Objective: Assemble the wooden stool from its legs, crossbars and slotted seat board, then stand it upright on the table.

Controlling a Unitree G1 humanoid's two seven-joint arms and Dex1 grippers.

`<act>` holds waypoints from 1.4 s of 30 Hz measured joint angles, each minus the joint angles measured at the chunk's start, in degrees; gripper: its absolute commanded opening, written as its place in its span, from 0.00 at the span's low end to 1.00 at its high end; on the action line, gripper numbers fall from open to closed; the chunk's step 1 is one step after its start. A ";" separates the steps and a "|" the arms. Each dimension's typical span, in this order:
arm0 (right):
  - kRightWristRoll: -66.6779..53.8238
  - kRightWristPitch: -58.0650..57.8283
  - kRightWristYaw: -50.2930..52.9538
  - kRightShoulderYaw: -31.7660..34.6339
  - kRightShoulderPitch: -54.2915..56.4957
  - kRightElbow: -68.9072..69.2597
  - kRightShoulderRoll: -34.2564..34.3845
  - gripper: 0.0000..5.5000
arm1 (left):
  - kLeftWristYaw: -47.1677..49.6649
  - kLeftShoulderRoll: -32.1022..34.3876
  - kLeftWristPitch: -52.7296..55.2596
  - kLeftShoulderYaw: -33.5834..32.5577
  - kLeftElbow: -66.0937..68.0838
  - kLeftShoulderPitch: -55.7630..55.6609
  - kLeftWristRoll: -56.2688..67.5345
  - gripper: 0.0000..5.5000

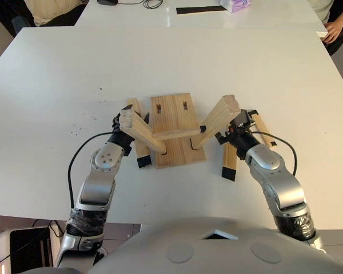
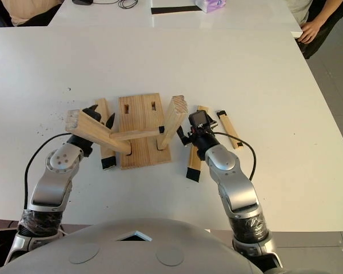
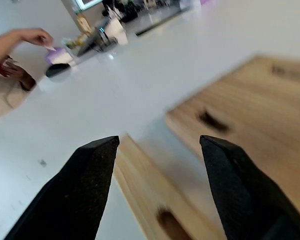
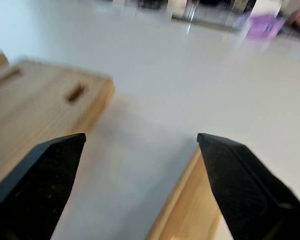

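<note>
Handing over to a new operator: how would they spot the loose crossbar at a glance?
On the white table, find the slotted seat board lying flat in the middle. Two loose pieces lie to its right. The crossbar is the outer one, farthest from the board, slimmer and shorter than the thick black-ended leg beside it.

Both arms reach forward from the shoulders, elbows bent and forearms angled inward toward each other. The left arm (image 1: 100, 177) rises from the lower left, its wrist (image 1: 119, 140) turned toward the middle. The left tool (image 3: 159, 142) is spread, its two dark fingers (image 3: 90, 185) set well apart with nothing gripped between them. The right arm (image 1: 277, 182) mirrors it from the lower right. The right tool (image 4: 141, 137) likewise gapes wide, its fingers (image 4: 235, 185) parted and gripping nothing.
</note>
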State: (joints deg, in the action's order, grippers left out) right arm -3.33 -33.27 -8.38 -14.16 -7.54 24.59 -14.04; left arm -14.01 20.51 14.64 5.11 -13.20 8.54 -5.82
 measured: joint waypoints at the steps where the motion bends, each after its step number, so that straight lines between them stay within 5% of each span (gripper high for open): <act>1: 0.49 1.09 -0.48 -0.05 -0.39 -1.10 -0.29 0.75 | -0.24 0.96 -1.59 0.41 1.53 0.28 -0.80 0.55; 11: 1.97 8.49 -7.34 5.04 -3.79 -5.11 -8.71 0.75 | -2.75 9.16 -10.74 -2.61 8.88 0.85 -2.76 0.55; 24: 3.23 17.56 -13.83 13.06 -5.25 -10.68 -18.29 0.75 | -8.50 9.99 -12.29 -5.28 6.66 4.16 3.78 0.55; 28: -6.08 14.28 -20.99 15.60 -3.05 -0.67 -18.83 0.75 | -9.52 8.52 -8.32 -7.57 4.51 2.74 8.62 0.55; 32: -16.95 6.84 -33.11 17.22 -0.43 7.56 -26.54 0.75 | -10.83 7.76 -4.99 -7.57 -5.41 -4.13 13.03 0.55; 38: -19.07 4.14 -47.12 17.51 -1.63 7.39 -38.68 0.75 | -15.04 8.34 -1.56 -3.65 -12.86 -6.06 14.85 0.55; 42: -21.04 4.09 -52.65 14.64 -1.85 7.55 -40.06 0.75 | -15.93 9.13 -2.20 0.65 -11.93 -2.59 11.10 0.55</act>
State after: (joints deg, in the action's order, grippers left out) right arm -24.37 -29.19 -61.02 0.47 -9.39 32.14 -54.09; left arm -29.94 29.63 12.44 5.76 -25.13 5.95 5.28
